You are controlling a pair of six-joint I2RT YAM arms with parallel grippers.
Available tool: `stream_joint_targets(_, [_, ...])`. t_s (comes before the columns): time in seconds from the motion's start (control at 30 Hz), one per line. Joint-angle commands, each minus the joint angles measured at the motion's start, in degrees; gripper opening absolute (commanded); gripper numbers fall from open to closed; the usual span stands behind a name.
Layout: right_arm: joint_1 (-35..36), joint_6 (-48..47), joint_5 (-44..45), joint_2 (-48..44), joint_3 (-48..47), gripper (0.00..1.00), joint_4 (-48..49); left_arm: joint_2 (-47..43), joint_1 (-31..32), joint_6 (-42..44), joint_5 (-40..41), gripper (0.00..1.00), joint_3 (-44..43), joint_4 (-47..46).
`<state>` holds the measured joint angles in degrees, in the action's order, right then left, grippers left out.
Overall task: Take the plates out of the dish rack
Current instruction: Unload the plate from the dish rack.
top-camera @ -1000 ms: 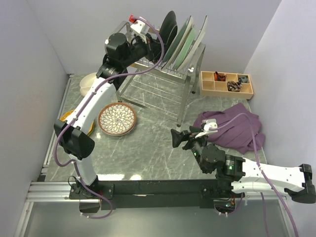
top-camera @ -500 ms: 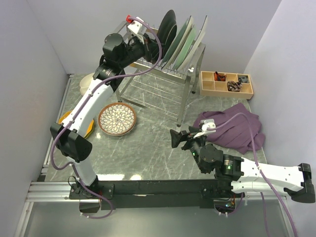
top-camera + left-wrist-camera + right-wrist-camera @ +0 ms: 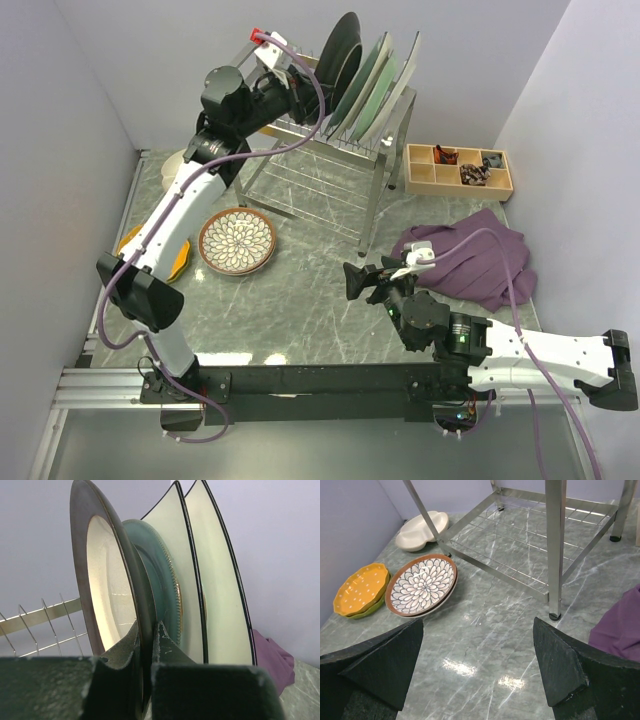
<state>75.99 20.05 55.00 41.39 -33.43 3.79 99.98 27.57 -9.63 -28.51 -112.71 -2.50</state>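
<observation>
The dish rack (image 3: 376,196) stands at the back of the table. Its top tier holds the dark-rimmed cream plate (image 3: 341,44), a grey-blue plate (image 3: 161,575) and two pale square plates (image 3: 222,580). My left gripper (image 3: 308,82) is shut on the lower rim of the dark-rimmed cream plate (image 3: 102,580), one finger on each face. My right gripper (image 3: 358,280) is open and empty, well above the table in front of the rack. The brown petal-patterned plate (image 3: 237,240), the orange-yellow dotted plate (image 3: 361,586) and the cream divided plate (image 3: 422,529) lie on the table at the left.
A wooden compartment tray (image 3: 458,170) sits at the back right. A purple cloth (image 3: 470,260) lies right of the rack's front leg (image 3: 555,545). Walls close in on the left, back and right.
My left gripper has risen a little with the dark-rimmed plate, which now stands higher than the other plates in the rack. The right arm has barely moved.
</observation>
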Motion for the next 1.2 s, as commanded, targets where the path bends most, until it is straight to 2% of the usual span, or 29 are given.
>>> stream_joint_targets(0.0, [0.57, -0.02, 1.33, 0.01, -1.99, 0.95, 0.69, -6.90, 0.90, 1.80, -2.95, 0.01, -2.78, -11.56])
stream_joint_targets(0.6, [0.65, -0.45, 1.69, 0.45, -2.08, 0.96, 0.95, -10.33, 0.99, 7.25, -1.90, 0.01, 0.38, -13.40])
stream_joint_targets(0.93, [0.57, -0.54, 1.86, 1.15, -2.25, 0.96, 0.95, -16.40, 0.90, 15.68, 2.67, 0.01, 5.83, -13.94])
stream_joint_targets(1.17, [0.65, -0.63, 2.30, 1.33, -2.43, 0.96, 0.69, -18.07, 0.90, 15.17, 1.09, 0.01, 6.18, -15.25])
